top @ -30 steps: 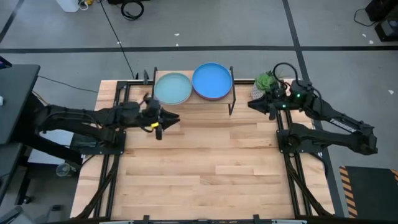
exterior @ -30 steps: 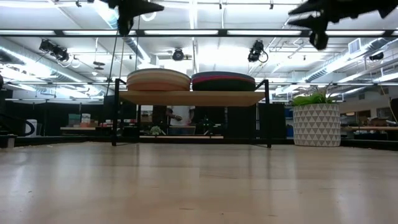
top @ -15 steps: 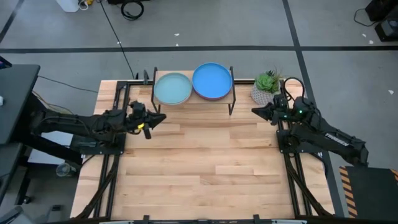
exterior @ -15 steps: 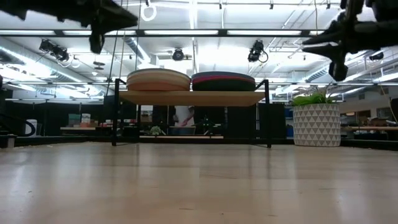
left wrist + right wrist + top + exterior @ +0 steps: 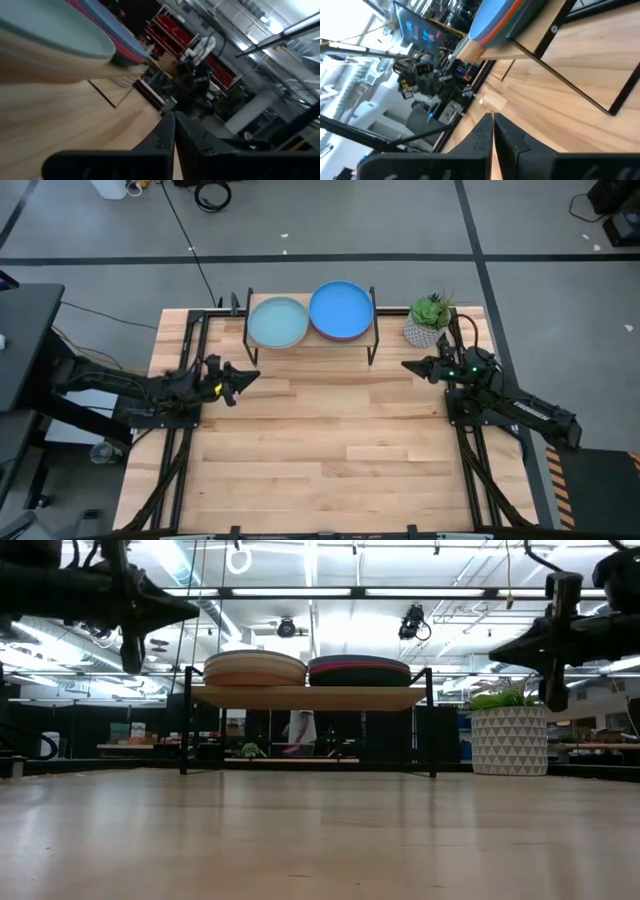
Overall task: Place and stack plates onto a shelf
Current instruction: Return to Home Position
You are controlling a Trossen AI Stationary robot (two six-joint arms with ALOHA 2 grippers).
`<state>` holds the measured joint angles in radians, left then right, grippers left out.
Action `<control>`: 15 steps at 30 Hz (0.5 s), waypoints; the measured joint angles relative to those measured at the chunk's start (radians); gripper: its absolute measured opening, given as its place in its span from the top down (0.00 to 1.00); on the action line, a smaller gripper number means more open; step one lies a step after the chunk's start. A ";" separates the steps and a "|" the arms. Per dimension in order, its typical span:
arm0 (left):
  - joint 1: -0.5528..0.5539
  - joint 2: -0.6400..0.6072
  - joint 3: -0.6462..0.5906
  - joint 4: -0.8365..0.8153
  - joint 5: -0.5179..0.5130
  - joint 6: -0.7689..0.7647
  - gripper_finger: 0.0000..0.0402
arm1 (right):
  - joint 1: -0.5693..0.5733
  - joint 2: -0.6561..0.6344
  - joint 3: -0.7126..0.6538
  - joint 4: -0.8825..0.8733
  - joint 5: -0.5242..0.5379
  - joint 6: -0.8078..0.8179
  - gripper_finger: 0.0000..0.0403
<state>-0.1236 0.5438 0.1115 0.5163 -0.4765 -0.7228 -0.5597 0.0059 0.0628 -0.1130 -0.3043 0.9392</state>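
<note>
The shelf point(image 5: 372, 330) stands at the table's far middle on black legs, its light-wood board point(image 5: 310, 697) bearing two stacks of plates. The left stack point(image 5: 254, 668) has a light teal plate point(image 5: 277, 322) on top. The right stack point(image 5: 360, 671) has a blue plate point(image 5: 341, 309) on top. My left gripper point(image 5: 245, 376) is shut and empty, in the air left of the shelf and nearer than it. My right gripper point(image 5: 408, 366) is shut and empty, right of the shelf. The wrist views show the light teal plate point(image 5: 60, 35), the blue plate point(image 5: 490, 20) and shut fingers.
A small plant in a white patterned pot point(image 5: 428, 320) stands on the table right of the shelf, close behind my right arm; it also shows in the low view point(image 5: 508, 735). A person point(image 5: 300, 730) shows in the room beyond the shelf.
My left gripper has drawn back from the shelf toward the table's left edge and come down. My right gripper has moved a little toward the near edge and come down. Both have closed. The plates have not moved.
</note>
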 joint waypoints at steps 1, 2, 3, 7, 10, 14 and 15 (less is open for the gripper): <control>-0.007 -0.004 -0.011 0.010 0.000 -0.001 0.96 | 0.000 0.006 -0.002 0.006 0.003 0.002 0.95; -0.016 -0.005 -0.021 0.027 0.001 -0.001 0.97 | 0.000 0.006 -0.003 0.008 0.014 0.011 0.96; -0.024 -0.010 -0.034 0.044 0.003 0.000 0.97 | 0.000 0.003 -0.003 0.005 0.033 0.026 0.96; -0.062 -0.024 -0.075 0.091 0.002 0.006 0.97 | 0.000 0.001 -0.003 0.007 0.121 0.052 0.97; -0.083 -0.028 -0.102 0.116 0.002 0.001 0.97 | 0.000 0.002 -0.003 -0.005 0.155 0.027 0.96; -0.091 -0.030 -0.102 0.111 0.023 0.017 0.97 | 0.000 0.003 -0.003 -0.007 0.138 -0.163 0.94; -0.085 -0.030 -0.102 0.111 0.042 0.023 0.97 | 0.000 0.003 -0.003 -0.006 0.132 -0.217 0.93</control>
<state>-0.2086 0.5140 0.0090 0.6273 -0.4343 -0.6996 -0.5598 0.0086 0.0597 -0.1194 -0.1722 0.7222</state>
